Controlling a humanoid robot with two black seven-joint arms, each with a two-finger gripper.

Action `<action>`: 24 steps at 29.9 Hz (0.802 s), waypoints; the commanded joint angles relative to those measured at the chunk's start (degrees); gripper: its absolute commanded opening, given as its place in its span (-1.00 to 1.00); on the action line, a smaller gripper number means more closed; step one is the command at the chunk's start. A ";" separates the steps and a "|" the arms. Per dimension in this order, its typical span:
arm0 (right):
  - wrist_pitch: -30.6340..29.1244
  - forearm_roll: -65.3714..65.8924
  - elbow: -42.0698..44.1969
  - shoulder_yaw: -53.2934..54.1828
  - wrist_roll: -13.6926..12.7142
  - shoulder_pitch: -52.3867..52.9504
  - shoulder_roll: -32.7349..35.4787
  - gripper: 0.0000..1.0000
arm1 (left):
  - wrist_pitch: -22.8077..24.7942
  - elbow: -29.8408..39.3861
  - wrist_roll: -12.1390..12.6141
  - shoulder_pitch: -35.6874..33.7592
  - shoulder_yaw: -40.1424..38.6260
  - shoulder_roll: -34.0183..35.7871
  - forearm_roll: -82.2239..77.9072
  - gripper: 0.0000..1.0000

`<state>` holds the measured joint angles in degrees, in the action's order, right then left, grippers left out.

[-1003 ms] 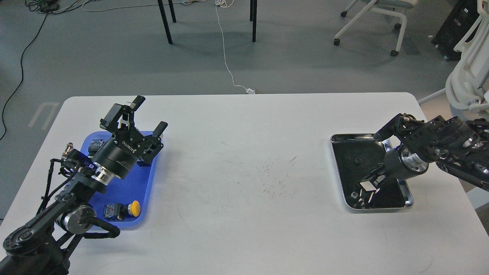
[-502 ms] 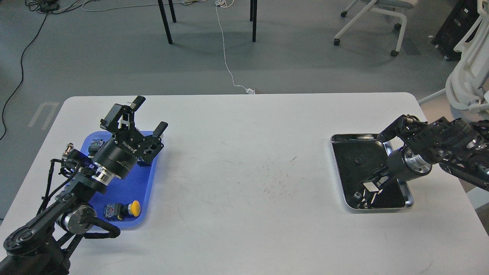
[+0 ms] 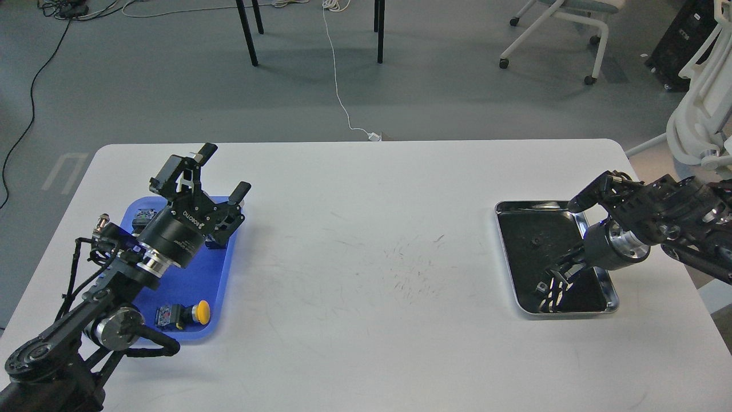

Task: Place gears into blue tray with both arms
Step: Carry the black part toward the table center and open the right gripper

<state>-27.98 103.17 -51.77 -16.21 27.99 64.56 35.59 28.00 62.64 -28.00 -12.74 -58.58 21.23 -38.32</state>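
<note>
The blue tray (image 3: 191,274) lies at the table's left. My left gripper (image 3: 226,170) hovers open over its far right corner, with nothing between the fingers. At the right, one tiny black gear (image 3: 535,241) lies on the dark floor of the silver metal tray (image 3: 505,246). My right gripper (image 3: 548,292) reaches down into the near part of that tray, a short way in front of the gear. Its fingers are dark against the tray floor, so I cannot tell whether they are open or hold anything. No other gear shows clearly.
In the blue tray lie a yellow-capped push-button switch (image 3: 194,313) near the front and another switch (image 3: 143,218) at the back left, partly hidden by my left arm. Chairs and cables stand on the floor beyond the table.
My right wrist has shifted only very slightly to the right, and its fingers have turned inside the silver tray, so the white pad no longer shows. The left arm has not moved.
</note>
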 commanded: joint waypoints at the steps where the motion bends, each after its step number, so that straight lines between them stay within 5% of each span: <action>1: -0.02 0.01 -0.17 -0.14 0.01 0.12 0.00 -0.75 | 0.00 0.02 0.00 0.00 -0.04 0.13 0.00 0.97; 15: -0.02 -2.19 -4.30 0.83 0.01 12.33 0.27 -0.72 | 0.00 0.02 0.00 -0.44 -0.04 0.66 0.09 0.97; 24: -0.02 -6.14 -0.62 1.01 0.01 14.63 -15.36 -0.72 | 0.00 0.20 0.00 -0.71 -0.13 0.74 0.09 0.97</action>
<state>-28.00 97.43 -54.29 -15.33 27.99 79.22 25.34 28.00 62.68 -28.00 -13.24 -58.63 21.91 -38.23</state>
